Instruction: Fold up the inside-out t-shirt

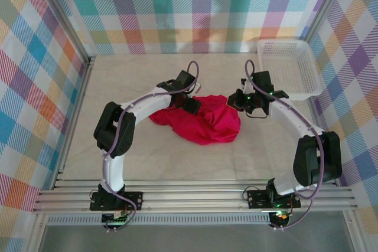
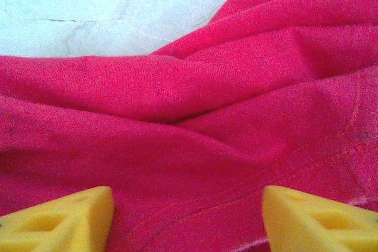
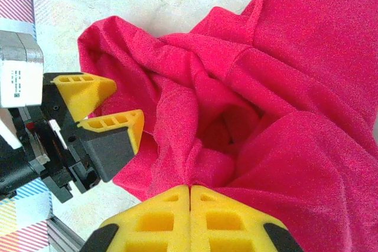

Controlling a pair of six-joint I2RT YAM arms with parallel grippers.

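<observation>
The inside-out t-shirt [image 1: 204, 122] lies as a crumpled bright red heap in the middle of the table. My left gripper [image 1: 190, 105] is down at its upper left edge. In the left wrist view the two yellow fingertips [image 2: 59, 219] stand wide apart, open, with red folds [image 2: 195, 104] and a stitched seam lying between them. My right gripper [image 1: 236, 102] is at the heap's upper right corner. Its yellow tips [image 3: 190, 188] are pressed together, shut on a gathered bunch of the shirt [image 3: 283, 87]. The right wrist view also has the left gripper [image 3: 125, 103], open at the cloth's edge.
A white plastic mesh basket [image 1: 282, 41] stands at the back right, beside the checkered wall. The pale tabletop [image 1: 130, 81] lies bare around the shirt. Aluminium rails [image 1: 195, 196] run along the near edge by the arm bases.
</observation>
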